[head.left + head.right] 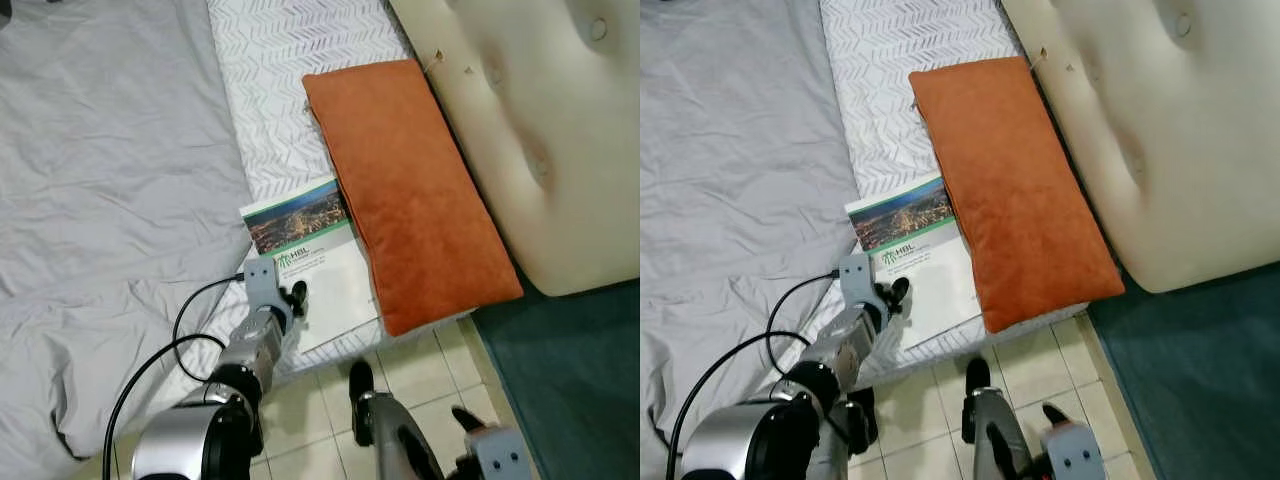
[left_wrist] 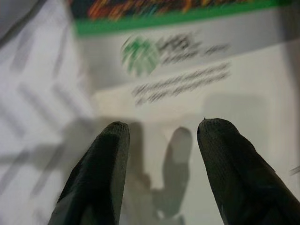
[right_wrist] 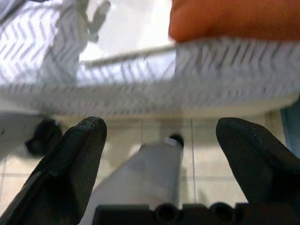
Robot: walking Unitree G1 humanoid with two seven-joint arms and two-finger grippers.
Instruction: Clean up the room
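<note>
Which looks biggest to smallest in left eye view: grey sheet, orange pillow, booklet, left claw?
1. grey sheet
2. orange pillow
3. booklet, part of it tucked under the pillow
4. left claw, over the booklet, nearer the camera yet clearly smallest

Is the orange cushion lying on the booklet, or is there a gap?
Touching. The left eye view shows the orange cushion overlapping the booklet, covering its right edge with no gap between them.
</note>
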